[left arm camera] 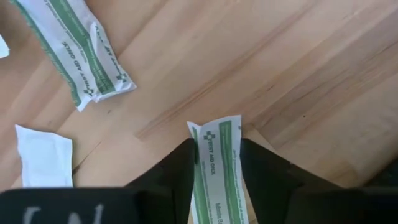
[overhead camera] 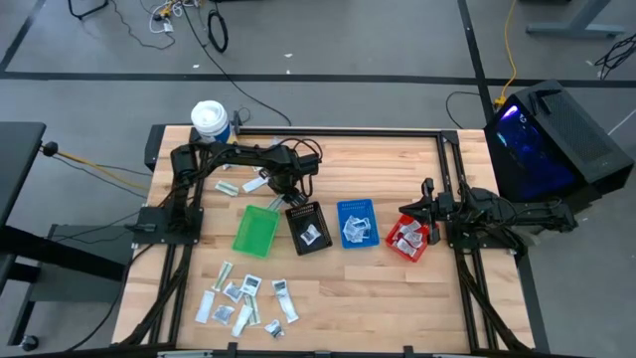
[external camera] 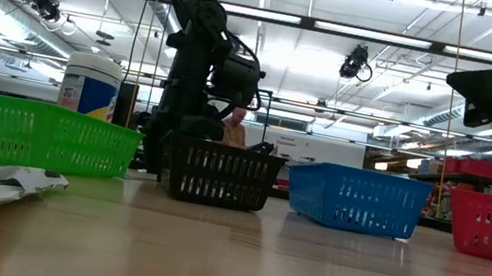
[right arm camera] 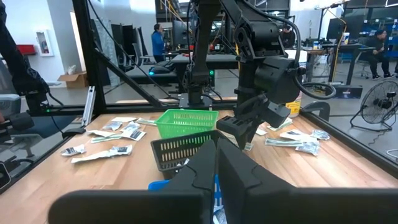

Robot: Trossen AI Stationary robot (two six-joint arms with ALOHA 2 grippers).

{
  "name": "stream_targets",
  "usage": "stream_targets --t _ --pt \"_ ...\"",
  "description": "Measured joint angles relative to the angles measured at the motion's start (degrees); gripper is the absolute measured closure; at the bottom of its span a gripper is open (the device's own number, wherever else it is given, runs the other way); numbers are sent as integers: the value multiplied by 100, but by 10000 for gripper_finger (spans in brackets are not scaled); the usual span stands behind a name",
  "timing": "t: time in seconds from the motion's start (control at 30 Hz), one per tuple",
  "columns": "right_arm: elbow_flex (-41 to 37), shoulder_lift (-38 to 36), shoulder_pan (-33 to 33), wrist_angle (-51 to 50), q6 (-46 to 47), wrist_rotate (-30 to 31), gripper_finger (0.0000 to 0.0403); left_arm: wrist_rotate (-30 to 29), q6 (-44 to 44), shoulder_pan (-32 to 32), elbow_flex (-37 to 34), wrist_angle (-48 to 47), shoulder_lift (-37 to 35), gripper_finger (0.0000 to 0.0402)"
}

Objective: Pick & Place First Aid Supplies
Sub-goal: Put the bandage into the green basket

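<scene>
We see the left gripper [left arm camera: 217, 168] above the worktop [left arm camera: 298, 74] by the black bin [overhead camera: 308, 228], its fingers [left arm camera: 177, 174] pinching a green-printed packet [left arm camera: 216, 163]; the right gripper [right arm camera: 216, 165] waits over the red bin [overhead camera: 408, 240], fingers pressed together

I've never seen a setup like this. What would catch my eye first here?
Probably the row of four small plastic bins across the wooden table: green, black, blue and red. Just behind the black one, the left gripper pinches a green-striped white packet. More flat packets lie scattered along the near edge.
</scene>
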Motion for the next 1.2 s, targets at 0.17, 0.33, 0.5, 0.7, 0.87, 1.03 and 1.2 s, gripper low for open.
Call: stream_targets --t 0.17,0.33,0.5,0.7,0.87,1.03,1.2 --pt "0 0 0 2 1 0 380 -12 6 0 0 2 0 273" --pt "0 0 -1 2 1 -2 380 -17 20 0 0 -21 -15 273" --pt "0 0 0 2 0 0 380 -10 251 10 -4 -138 -152 273" --pt "0 0 0 2 0 -1 380 -14 264 80 -4 -246 -468 273" --pt "0 0 -2 2 0 0 380 -39 276 120 -4 -354 -717 273" --pt "0 0 -2 2 1 0 380 -54 316 136 -4 -399 -1039 273" --pt "0 0 -2 2 0 0 380 -56 319 126 -4 -546 -1452 273"
